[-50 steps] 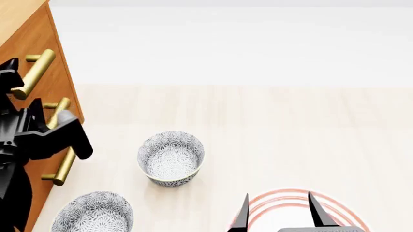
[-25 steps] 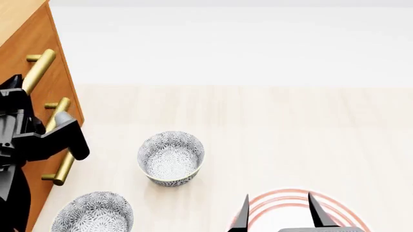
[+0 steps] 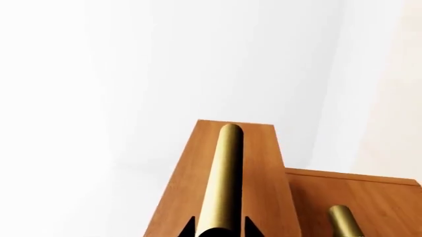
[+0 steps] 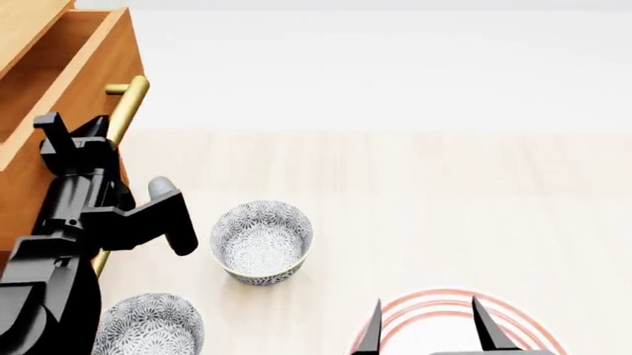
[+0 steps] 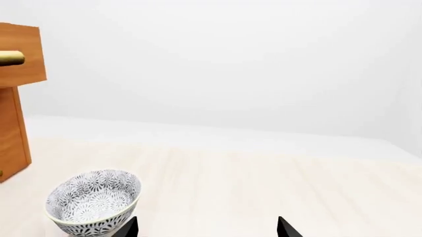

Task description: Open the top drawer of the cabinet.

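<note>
Since half a second ago the orange-brown wooden top drawer has slid out of the boxy orange-brown three-drawer cabinet, and my black left gripper has travelled out with it, so the drawer front now stands proud of the cabinet face and its lighter wood box shows open from above at the upper left of the head view. On the left wrist view I see my gripper clamped on the brass cylindrical bar handle, one black fingertip on either side of the bar and both touching it. Beside it in that same view sits the brass handle of the drawer below, on a front that lies further back. Near the left arm, on the pale wooden tabletop, rests a grey-and-white floral patterned bowl, upright and apart from the cabinet, and a second patterned bowl sits nearer to me, partly behind the arm. My right gripper hangs low at the bottom of the head view with its two black fingers spread wide and nothing between them, above a plate with red concentric rings. Through the right wrist camera, the first bowl stands just ahead of the fingertips, with the pulled-out drawer jutting beyond the cabinet body.
</note>
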